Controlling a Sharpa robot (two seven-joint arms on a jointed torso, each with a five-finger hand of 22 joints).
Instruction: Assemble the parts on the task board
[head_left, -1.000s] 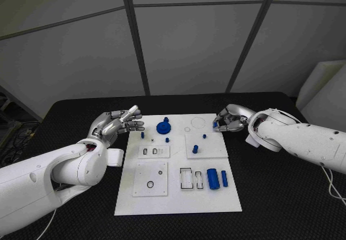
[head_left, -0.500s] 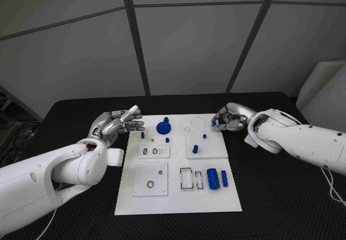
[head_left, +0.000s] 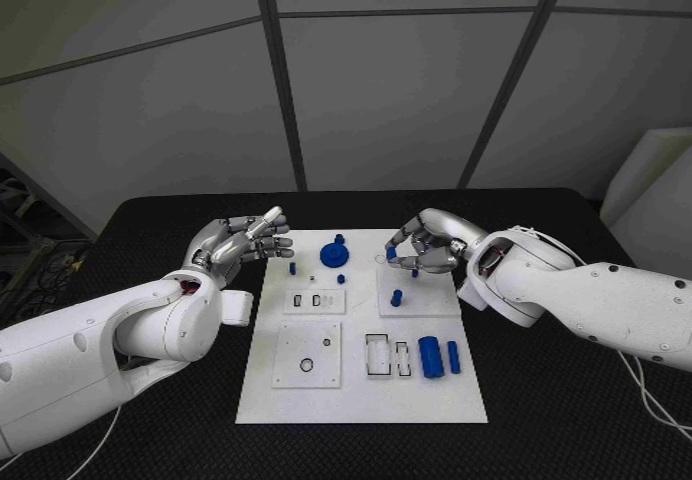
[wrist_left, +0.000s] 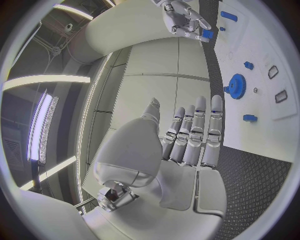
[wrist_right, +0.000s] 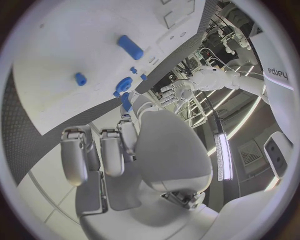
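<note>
The white task board (head_left: 361, 400) lies in the middle of the black table. At its far end sits a blue gear (head_left: 333, 254) (wrist_left: 236, 85) with short blue pegs (head_left: 340, 279) near it. My right hand (head_left: 423, 245) (wrist_right: 125, 150) hovers over the board's far end, right of the gear, and pinches a small blue part (head_left: 389, 254) (wrist_left: 207, 34) at its fingertips. Off the board's far left corner my left hand (head_left: 245, 245) (wrist_left: 187, 135) is raised, fingers straight and apart, holding nothing.
A blue peg (head_left: 397, 297) stands on the right middle plate. One thick blue cylinder (head_left: 428, 356) and a thinner one (head_left: 453, 357) lie near the board's right edge. Empty slots (head_left: 378, 355) lie beside them. Black table (head_left: 577, 420) surrounds the board.
My right hand has moved left from the board's far right corner to over the board's far end, carrying the small blue part. The left hand has stayed put.
</note>
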